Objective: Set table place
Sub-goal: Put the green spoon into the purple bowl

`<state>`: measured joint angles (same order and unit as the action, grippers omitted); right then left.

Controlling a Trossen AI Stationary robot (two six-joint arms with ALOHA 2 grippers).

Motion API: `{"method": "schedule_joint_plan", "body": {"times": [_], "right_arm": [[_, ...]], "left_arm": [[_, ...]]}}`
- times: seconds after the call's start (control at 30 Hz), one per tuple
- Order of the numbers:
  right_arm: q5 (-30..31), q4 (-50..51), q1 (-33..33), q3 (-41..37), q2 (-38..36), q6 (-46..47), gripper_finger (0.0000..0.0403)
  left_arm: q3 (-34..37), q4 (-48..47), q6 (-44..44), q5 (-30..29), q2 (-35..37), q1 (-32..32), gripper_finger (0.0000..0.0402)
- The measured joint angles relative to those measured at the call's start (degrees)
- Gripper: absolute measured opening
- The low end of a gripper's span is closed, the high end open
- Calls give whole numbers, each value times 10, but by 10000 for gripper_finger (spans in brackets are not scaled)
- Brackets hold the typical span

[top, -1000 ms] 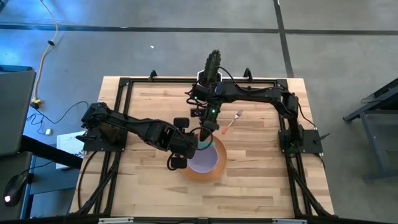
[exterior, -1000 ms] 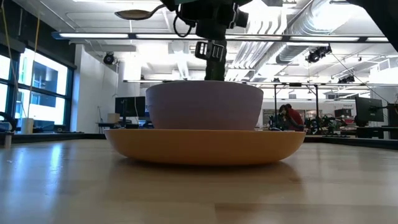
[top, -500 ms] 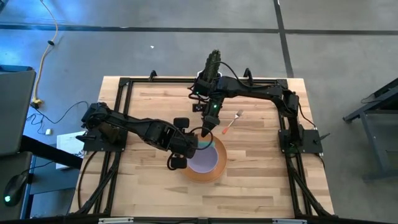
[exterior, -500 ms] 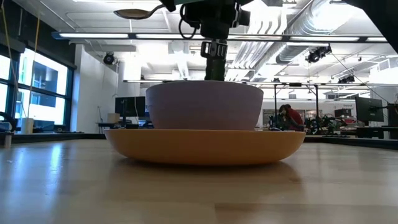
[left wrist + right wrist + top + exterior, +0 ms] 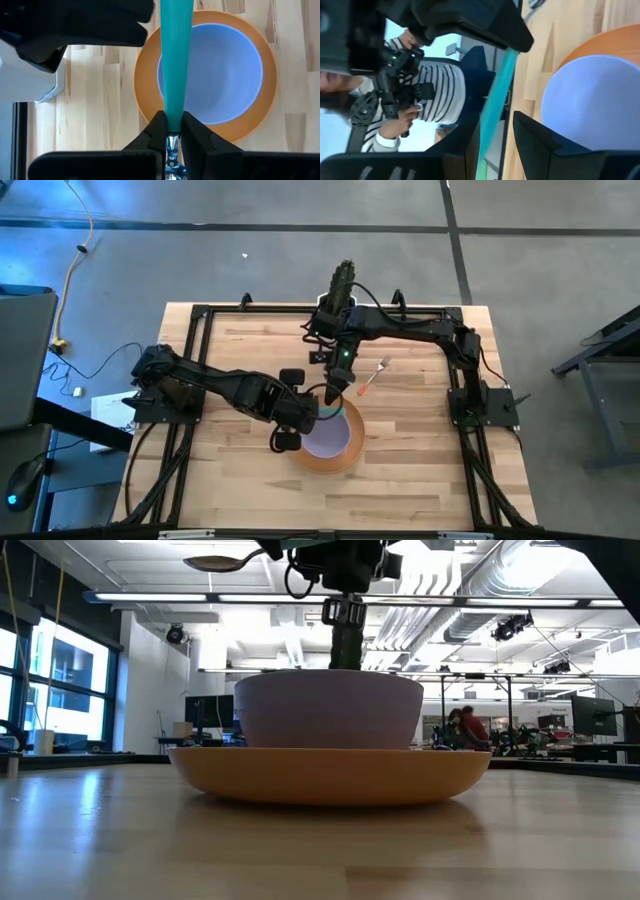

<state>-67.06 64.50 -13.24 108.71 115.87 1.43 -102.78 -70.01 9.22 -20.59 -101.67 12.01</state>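
Note:
The lilac bowl (image 5: 330,438) sits in the orange plate (image 5: 345,460), which lies flat on the table (image 5: 230,470). My left gripper (image 5: 172,131) is shut on the spoon, held high over the bowl's left rim; the spoon's metal bowl (image 5: 215,560) shows at the top of the low view. My right gripper (image 5: 497,137) is open, and its fingers stand on either side of the teal handle (image 5: 495,105); I cannot tell whether they touch it. The orange-handled fork (image 5: 372,377) lies on the table, to the right of the right gripper. My left gripper pinches the spoon between its two fingers where the teal handle meets the metal neck (image 5: 173,120). The fingers lie along the spoon, coming from the table's left. The spoon is lifted clear, roughly level, and its handle (image 5: 176,55) reaches out over the bowl.
A cactus in a white pot (image 5: 342,285) stands at the table's far edge, behind the right arm. A person in a striped shirt (image 5: 435,95) is beyond the table, holding a device. Bare wood (image 5: 420,430) lies to the right of the plate and toward the near edge.
In the low view my right gripper has edged up a little behind the bowl. The spoon, bowl and plate stay where they were.

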Motion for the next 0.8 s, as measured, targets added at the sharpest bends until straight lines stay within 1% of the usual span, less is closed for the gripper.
{"method": "schedule_joint_plan", "body": {"times": [0.17,0.23,0.33,0.43,0.57,0.8], "right_arm": [[-3,5,-9,0,0,-2,108],[-2,8,-11,0,0,-2,108],[-1,19,-10,0,0,-12,108],[16,34,-6,0,0,-32,108],[47,35,-4,0,0,-35,108],[51,35,-1,0,0,-45,108]], "left_arm": [[0,-4,0,0,-21,0,17],[0,-24,0,0,-30,0,17],[0,-30,0,-13,-42,0,17],[0,-33,-1,-18,-42,0,17],[0,-34,-4,-35,-45,0,17],[0,-30,-9,-37,-45,0,17]]}}
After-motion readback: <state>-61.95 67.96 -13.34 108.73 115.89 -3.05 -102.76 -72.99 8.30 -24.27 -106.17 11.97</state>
